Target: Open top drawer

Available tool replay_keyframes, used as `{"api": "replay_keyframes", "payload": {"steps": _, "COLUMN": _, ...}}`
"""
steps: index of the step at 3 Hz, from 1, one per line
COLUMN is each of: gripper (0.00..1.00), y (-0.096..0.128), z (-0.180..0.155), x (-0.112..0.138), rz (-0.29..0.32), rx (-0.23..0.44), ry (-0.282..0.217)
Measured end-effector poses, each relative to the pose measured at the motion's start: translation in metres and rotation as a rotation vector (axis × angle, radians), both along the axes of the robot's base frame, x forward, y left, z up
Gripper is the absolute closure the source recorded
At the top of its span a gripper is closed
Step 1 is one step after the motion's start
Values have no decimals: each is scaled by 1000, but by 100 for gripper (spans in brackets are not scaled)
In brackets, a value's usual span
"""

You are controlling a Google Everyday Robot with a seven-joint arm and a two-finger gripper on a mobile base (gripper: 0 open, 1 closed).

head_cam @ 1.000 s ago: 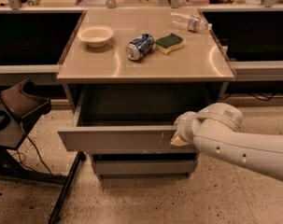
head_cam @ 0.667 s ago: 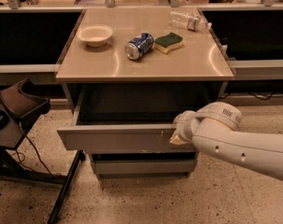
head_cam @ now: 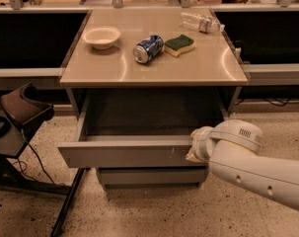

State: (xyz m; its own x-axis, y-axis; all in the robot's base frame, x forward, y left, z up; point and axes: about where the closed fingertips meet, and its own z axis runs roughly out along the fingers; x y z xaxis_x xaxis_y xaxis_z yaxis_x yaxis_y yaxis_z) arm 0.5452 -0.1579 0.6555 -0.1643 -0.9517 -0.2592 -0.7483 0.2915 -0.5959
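While top drawer (head_cam: 124, 154) gapes, gripper (head_cam: 191, 155) sits at its right end.

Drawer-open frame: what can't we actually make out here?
- Hand, at the right end of the top drawer front: camera view, the wrist covers it, so its hold is unseen.
- Drawer inside: camera view, the back lies in the tabletop's shadow; contents unclear.
- Lower drawers: only the upper edge hidden under the pulled-out front.
- Arm: cut off by the right edge.
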Motion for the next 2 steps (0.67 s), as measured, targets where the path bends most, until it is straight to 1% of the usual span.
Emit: {"api": "replay_keyframes", "payload": {"steps": 2, "gripper": 100, "y": 0, "z": -3, "x": -1, "rz": 11, "rx": 6, "ry": 9}}
